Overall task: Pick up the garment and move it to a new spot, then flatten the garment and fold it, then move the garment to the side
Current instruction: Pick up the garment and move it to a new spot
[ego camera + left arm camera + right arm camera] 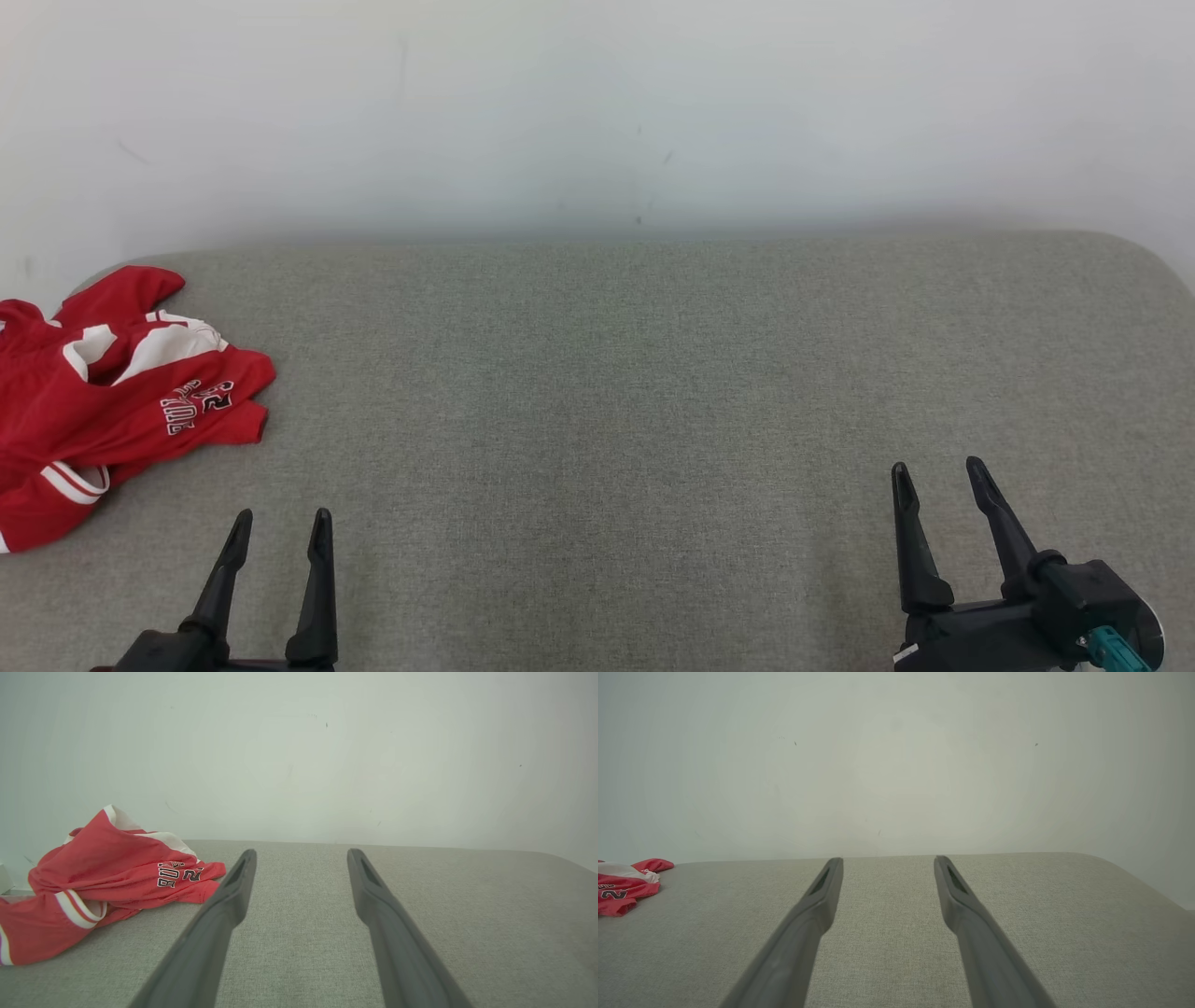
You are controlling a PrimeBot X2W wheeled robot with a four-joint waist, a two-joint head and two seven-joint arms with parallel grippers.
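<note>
Presently, entries from left to right.

Garment (103, 392): red jersey with white trim and dark lettering, crumpled in a heap at the far-left corner of the table (607, 392). Its left part is cut by the edge of the head view. The long axis runs roughly from seven to one o'clock.

Left pincer (283, 513): fingers spread, holding nothing, hovering near the front edge. The garment lies at about ten o'clock from it, near but apart. This is judged the closer arm for the first pick-up.

Middle of the table: bare grey fabric, a likely new spot for the garment.

Right pincer (936, 464): fingers spread, holding nothing. The garment lies at about nine o'clock, well apart.

Differences between views: the left wrist view shows the garment (117, 877) standing up in a raised fold against the wall, where the head view gives its flat outline. The right wrist view catches a corner of it (626, 886) at the nine o'clock edge.
</note>
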